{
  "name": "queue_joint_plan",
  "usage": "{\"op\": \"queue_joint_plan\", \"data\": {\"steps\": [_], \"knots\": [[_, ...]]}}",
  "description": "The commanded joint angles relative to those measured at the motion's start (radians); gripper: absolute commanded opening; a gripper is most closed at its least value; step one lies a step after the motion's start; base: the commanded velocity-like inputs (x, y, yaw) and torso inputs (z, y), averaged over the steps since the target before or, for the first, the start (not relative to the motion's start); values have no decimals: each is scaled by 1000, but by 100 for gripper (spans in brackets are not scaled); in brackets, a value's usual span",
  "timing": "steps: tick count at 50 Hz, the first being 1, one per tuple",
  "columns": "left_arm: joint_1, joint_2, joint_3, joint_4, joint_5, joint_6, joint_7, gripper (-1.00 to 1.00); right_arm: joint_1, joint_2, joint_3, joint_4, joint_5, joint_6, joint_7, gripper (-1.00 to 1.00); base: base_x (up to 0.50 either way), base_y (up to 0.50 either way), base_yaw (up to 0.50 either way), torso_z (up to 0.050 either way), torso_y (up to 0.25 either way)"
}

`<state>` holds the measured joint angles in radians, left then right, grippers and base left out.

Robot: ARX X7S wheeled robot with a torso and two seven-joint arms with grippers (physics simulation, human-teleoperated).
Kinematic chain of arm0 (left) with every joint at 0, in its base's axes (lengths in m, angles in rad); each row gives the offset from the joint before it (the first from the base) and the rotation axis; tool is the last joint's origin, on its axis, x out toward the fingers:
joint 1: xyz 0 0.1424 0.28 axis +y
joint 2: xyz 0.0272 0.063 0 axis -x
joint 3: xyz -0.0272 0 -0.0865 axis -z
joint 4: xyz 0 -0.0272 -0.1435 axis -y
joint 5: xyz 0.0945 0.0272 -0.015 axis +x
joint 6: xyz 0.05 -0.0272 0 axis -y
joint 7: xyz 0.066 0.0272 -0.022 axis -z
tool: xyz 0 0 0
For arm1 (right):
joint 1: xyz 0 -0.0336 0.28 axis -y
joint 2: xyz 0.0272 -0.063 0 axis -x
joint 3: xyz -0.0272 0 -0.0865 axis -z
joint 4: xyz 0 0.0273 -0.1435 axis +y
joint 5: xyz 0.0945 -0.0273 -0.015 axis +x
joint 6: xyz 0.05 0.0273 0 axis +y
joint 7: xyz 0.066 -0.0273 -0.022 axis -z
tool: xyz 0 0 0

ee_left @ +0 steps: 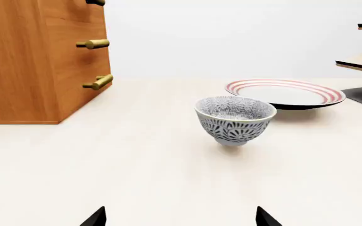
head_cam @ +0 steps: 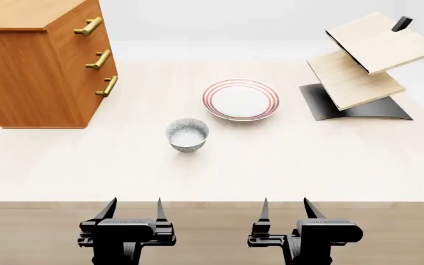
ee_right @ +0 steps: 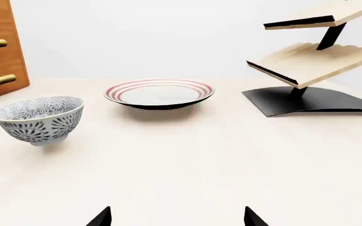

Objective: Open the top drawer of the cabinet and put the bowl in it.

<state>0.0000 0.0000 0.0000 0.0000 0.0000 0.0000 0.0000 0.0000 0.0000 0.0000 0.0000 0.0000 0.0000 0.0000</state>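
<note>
So I have both arms parked at the near edge of the table [head_cam: 286, 165], which makes sense as a starting stance: neither tool is committed yet. The left gripper [head_cam: 132, 208] has its jaws apart and empty, and the right gripper [head_cam: 284, 208] likewise stands spread with nothing between its fingers. Ahead of the left jaws and slightly toward the right sits the bowl [head_cam: 187, 134], upright on the tabletop, apart from the red-ringed plate [head_cam: 240, 100] beyond it. Farther ahead and off to the outer side of the left jaws stands the cabinet [head_cam: 35, 72], its top drawer [head_cam: 83, 22] shut flush, brass handle [head_cam: 88, 26] facing the table's middle. I judge the drawer comes first, so the left arm, being nearest, should reach that handle. The wooden rack [head_cam: 363, 61] lies well beyond the right jaws, out of the way.
</note>
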Motion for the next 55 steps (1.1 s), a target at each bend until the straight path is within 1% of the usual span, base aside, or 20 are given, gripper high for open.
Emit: {"op": "queue_joint_plan", "data": {"steps": [1, 11, 15, 30, 55], "knots": [[0, -10, 11, 0, -10, 0, -11, 100, 1, 15, -18, -1, 16, 4, 21, 100, 0, 0, 0, 0, 0], [-6, -42, 58, -8, -19, 4, -62, 100, 8, 45, -39, 8, 57, -12, 60, 100, 0, 0, 0, 0, 0], [-3, -51, 64, 3, -45, 2, -59, 100, 7, 53, -48, 5, 65, -13, 68, 100, 0, 0, 0, 0, 0], [-4, -75, 79, 22, -99, -17, -69, 100, 5, 74, -72, 3, 87, -24, 93, 100, 0, 0, 0, 50, 69], [-2, -107, 110, 52, -128, -26, -99, 100, 6, 100, -97, 4, 123, -38, 127, 100, 0, 0, 0, 50, 63]]}}
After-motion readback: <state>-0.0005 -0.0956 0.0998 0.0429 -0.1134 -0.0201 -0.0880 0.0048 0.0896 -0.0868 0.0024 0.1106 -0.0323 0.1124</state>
